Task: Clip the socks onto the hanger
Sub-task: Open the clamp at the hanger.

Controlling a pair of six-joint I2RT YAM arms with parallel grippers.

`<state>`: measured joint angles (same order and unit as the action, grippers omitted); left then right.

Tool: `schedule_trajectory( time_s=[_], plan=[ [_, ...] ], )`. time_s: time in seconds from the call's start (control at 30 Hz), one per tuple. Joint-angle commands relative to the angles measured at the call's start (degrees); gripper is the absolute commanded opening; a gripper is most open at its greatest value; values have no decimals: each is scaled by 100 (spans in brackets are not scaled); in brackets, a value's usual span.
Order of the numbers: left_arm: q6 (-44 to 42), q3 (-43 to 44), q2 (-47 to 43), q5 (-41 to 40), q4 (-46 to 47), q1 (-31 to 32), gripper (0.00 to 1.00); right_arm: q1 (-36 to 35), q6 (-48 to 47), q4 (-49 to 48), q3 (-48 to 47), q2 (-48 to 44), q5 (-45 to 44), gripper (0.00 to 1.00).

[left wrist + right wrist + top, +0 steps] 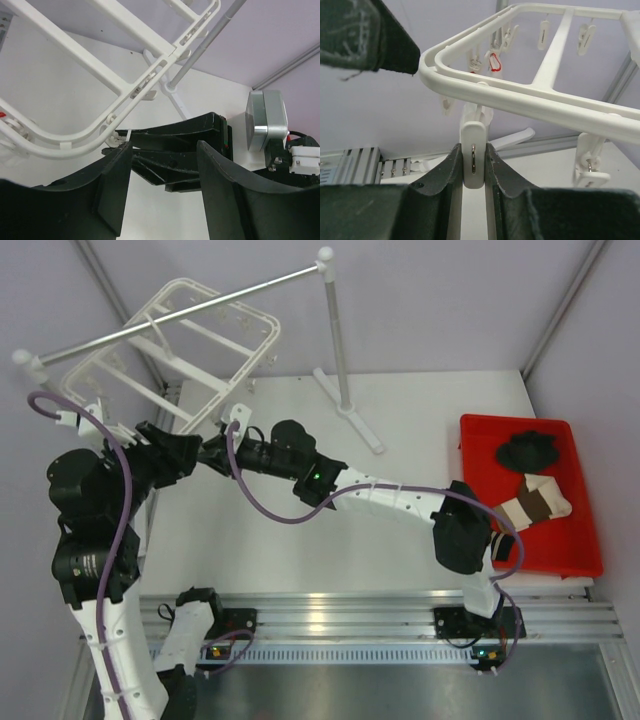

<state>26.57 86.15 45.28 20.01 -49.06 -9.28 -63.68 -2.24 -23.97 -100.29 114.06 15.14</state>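
Bright, even light, faint soft shadows; close fingers [440,190] slightly blurred.

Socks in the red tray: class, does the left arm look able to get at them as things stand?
Probably not. The socks lie in the red tray at far right; the left pincer is far left by the hanger, and the right arm stretches across between them.
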Motion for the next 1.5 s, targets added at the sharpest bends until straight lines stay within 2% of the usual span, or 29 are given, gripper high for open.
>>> schedule_trajectory(
  time_s=[0.0, 0.37, 0.93, 1.27, 1.47],
  plan=[
    [-143, -63, -10, 222, -174, -4, 59, 101, 110, -73, -307, -226, 147, 0],
    [-240, -590, -142, -41, -368, 5, 56, 110, 171, -73, -193, -332, 332, 0],
    [-73, -1250, -309, -656, 730, 5, 57, 224, 602, -161, -166, -385, 965, 0],
    [261, -1434, -256, -516, 1302, 5, 56, 224, 584, -231, -122, -367, 1044, 0],
    [411, -1504, -230, -454, 1618, 5, 51, 224, 558, -310, 44, -411, 1088, 0]
  ],
)
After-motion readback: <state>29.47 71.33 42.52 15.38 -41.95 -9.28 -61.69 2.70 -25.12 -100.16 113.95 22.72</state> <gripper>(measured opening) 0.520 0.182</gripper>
